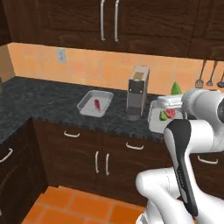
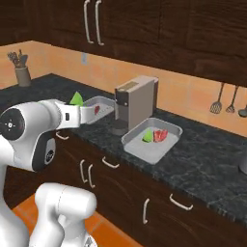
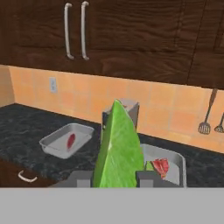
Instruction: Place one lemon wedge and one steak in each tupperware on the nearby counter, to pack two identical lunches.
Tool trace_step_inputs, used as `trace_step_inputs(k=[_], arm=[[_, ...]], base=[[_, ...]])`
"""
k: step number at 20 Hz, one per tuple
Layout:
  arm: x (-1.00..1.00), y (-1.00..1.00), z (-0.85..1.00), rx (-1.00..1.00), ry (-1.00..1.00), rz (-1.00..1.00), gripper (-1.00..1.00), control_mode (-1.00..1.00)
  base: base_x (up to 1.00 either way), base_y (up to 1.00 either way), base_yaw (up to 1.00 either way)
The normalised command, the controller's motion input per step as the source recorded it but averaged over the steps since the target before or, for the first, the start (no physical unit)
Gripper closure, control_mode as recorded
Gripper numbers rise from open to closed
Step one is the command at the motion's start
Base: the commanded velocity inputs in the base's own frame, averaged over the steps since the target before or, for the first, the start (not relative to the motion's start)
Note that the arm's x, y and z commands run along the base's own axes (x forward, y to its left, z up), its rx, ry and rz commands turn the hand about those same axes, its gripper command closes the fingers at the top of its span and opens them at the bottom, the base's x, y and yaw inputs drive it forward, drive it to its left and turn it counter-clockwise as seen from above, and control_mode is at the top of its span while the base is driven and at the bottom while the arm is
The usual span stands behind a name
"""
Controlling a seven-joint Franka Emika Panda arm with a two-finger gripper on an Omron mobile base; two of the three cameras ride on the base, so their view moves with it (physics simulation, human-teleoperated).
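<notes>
Pinching a green lemon wedge upright between its fingers, the pincer is seen at the bottom centre of the hand view. Beyond it, at mid-left, the left tupperware holds only a steak on the tabletop; its long axis runs away toward the wall. At lower right, the other tupperware is already filled.

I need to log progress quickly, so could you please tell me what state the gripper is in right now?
Gripper: closed on a green lemon wedge, held above the counter.
</notes>
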Motion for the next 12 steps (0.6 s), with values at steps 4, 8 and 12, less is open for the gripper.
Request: trace_step_inputs(k=[4,8,12], arm=[[0.0,0.0,0.0,0.0,0.0,0.0,1.0,1.0],[0.0,0.0,0.0,0.0,0.0,0.0,1.0,1.0],[0.0,0.0,0.0,0.0,0.0,0.0,1.0,1.0]], base=[[1.0,1.0,0.0],[1.0,1.0,-0.09],[0.72,0.99,-0.2]])
